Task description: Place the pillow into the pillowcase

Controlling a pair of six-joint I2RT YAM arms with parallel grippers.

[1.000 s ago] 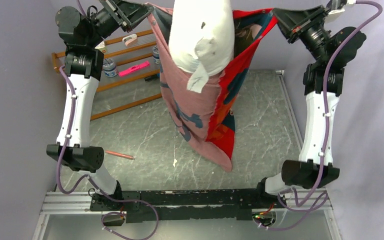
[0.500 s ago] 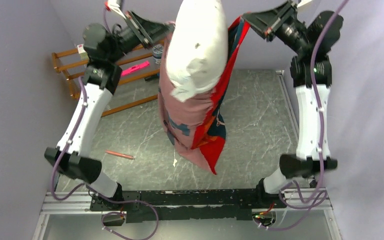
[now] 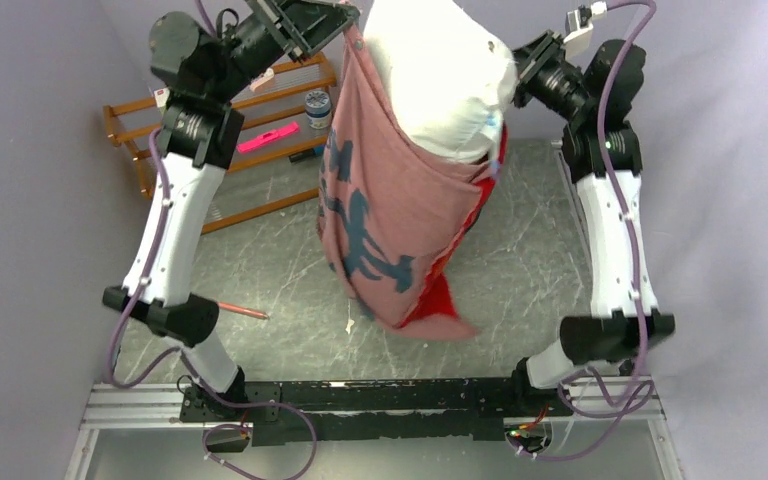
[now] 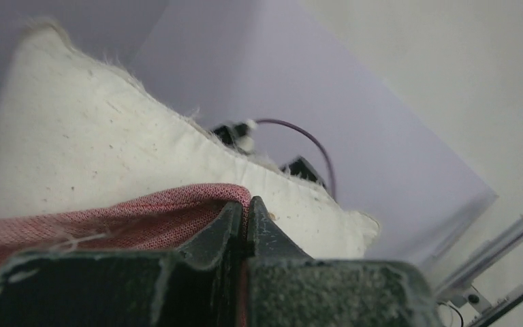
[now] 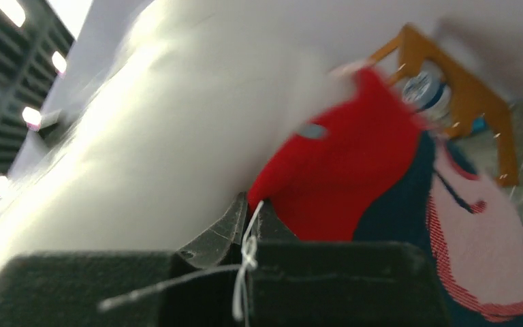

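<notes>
Both arms are holding the load high over the worktop (image 3: 530,260). The left arm (image 3: 175,220) and right arm (image 3: 615,230) are shaking the pillowcase (image 3: 390,220).

- Change over the last second: the mouth was spread wide, then it narrowed as the arms closed in. It is now sagging loosely around the pillow (image 3: 440,80).
- The pale pink reverse is now facing the overhead camera, where red print showed before.
- The loose tail of the case is swinging toward the near edge and is not touching the worktop.
- Pillow position: its lower part is sitting inside the case, and its plump white top is bulging above the hem between the two wrists. I judge it has dropped a little deeper than a second ago.
- Left jaws: pressed together on the pink hem, clear in the wrist view, with the pillow just behind them.
- Right jaws: pressed together at the red edge with a stray thread across them. That view is blurred, so the grip looks real but not certain.

Meaning: the shaking is working and insertion is partial. The hem grips are taking the whole weight, so a slip is the main risk.
</notes>
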